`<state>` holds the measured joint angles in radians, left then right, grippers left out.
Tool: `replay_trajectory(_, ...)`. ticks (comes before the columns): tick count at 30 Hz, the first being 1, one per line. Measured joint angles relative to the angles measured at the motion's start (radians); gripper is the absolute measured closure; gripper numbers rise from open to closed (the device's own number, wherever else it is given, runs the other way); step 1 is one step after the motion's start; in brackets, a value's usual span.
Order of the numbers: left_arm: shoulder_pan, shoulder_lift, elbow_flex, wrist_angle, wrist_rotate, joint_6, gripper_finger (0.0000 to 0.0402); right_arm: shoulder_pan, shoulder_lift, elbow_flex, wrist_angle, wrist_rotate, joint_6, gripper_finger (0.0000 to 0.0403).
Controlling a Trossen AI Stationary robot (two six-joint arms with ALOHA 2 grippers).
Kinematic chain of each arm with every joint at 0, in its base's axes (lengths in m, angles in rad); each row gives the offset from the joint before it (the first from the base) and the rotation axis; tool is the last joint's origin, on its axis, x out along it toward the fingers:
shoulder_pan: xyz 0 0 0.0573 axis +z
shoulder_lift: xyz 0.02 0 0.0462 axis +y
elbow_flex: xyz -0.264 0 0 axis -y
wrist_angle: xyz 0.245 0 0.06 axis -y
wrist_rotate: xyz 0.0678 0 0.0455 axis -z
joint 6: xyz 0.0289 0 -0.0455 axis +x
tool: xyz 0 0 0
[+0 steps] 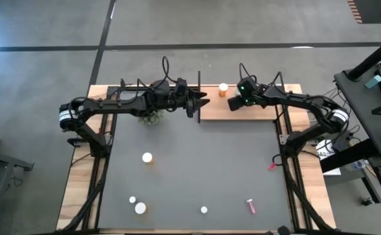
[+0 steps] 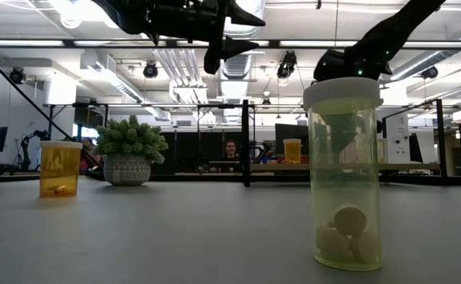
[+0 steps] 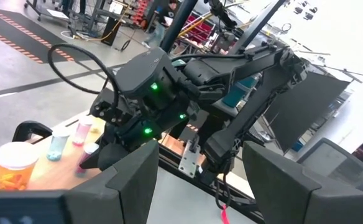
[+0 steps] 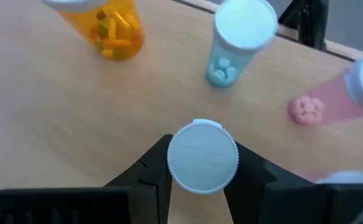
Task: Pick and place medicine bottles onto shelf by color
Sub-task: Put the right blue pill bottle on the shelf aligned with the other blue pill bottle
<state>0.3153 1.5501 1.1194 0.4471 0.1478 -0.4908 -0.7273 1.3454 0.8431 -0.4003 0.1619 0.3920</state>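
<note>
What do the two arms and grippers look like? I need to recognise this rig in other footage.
Both arms are dark, jointed and slim, with black cables looping above them. The left gripper has pointed black fingers. The right gripper carries small green lights. Each arm has a white band near its base.

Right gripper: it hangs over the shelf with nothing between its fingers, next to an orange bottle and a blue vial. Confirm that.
Not quite. The right gripper is shut on a white-capped bottle, as the right wrist view shows. The shelf, orange bottle and blue vial are as stated.
</note>
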Motion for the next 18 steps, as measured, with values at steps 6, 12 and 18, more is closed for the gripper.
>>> replay_trajectory(6, 0.003, 0.0, 0.0, -0.001, 0.0, 0.0, 0.0185, 0.0, 0.024, 0.002, 0.026, 0.003, 0.0, 0.0298)
replay_trajectory(12, 0.006, 0.0, 0.0, -0.001, 0.0, 0.0, 0.0185, -0.002, 0.023, 0.002, 0.028, 0.001, -0.011, 0.0298)
replay_trajectory(18, 0.011, 0.0, 0.0, -0.001, 0.0, 0.0, 0.0185, -0.002, 0.023, 0.002, 0.027, -0.002, -0.031, 0.0298)
